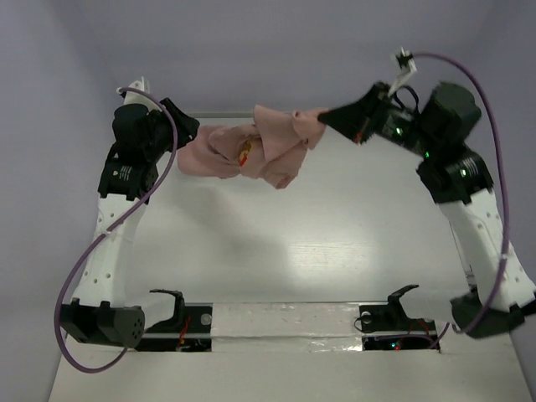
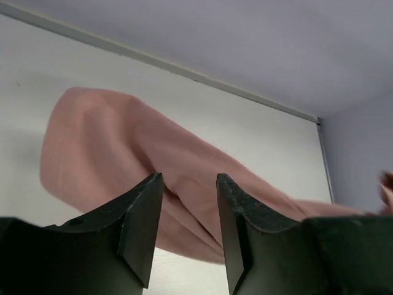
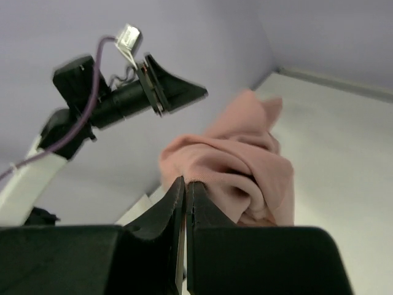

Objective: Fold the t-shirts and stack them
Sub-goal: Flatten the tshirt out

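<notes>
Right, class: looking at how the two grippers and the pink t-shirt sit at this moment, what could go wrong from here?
1. The right gripper is shut on a bunched wad of the pink t-shirt, not a flat edge, so any fold may come out crooked.
2. The left gripper has its jaws apart, so the t-shirt may hang from one pinch alone and could slip or sag into a heap.
</notes>
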